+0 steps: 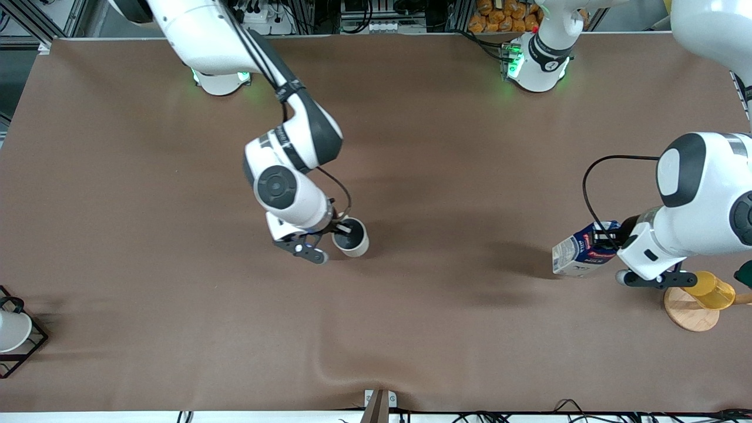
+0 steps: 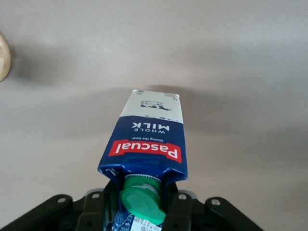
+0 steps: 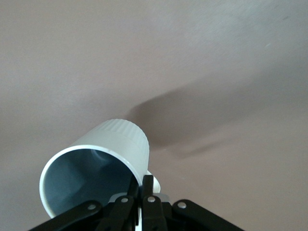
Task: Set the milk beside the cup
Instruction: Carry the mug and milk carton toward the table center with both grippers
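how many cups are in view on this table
2, maybe 3: the cup mid-table, held by the right gripper; a yellow cup on the wooden coaster by the milk; a white one, cropped, at the far left edge.

Both arms are clad in glossy white shells joined by dark grey to black bands, and a round dark grey cap is set into each wrist joint. A thin black cable is looped outside each forearm. Green lights are shown at both white bases. The right gripper (image 1: 339,230) and left gripper (image 1: 605,239) are built of black links fastened with pale screws.
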`<action>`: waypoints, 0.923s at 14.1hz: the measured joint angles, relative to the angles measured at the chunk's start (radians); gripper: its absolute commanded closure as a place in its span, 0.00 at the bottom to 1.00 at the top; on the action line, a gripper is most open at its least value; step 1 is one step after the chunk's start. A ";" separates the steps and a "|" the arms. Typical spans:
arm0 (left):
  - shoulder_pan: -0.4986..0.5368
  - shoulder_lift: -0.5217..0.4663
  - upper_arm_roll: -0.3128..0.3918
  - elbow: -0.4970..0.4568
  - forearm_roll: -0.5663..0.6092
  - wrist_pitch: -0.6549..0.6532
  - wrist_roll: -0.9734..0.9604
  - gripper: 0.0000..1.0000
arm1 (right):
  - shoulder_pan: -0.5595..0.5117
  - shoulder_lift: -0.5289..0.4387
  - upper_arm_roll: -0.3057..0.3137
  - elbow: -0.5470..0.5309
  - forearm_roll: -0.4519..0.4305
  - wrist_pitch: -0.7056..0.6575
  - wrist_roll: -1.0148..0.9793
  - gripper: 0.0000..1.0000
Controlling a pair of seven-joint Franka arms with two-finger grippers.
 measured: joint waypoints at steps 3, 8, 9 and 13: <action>-0.001 -0.006 -0.041 0.000 0.000 -0.017 -0.001 0.62 | 0.023 0.041 0.000 0.006 0.000 0.061 0.037 1.00; -0.004 -0.008 -0.094 -0.001 0.000 -0.032 -0.007 0.62 | 0.041 0.073 0.000 0.011 0.000 0.100 0.055 0.42; -0.004 -0.008 -0.106 -0.001 0.000 -0.032 -0.009 0.62 | 0.041 0.074 -0.002 0.012 0.000 0.100 0.057 0.00; -0.035 -0.008 -0.144 -0.004 0.000 -0.033 -0.042 0.62 | 0.044 0.074 -0.007 0.017 0.000 0.099 0.052 0.00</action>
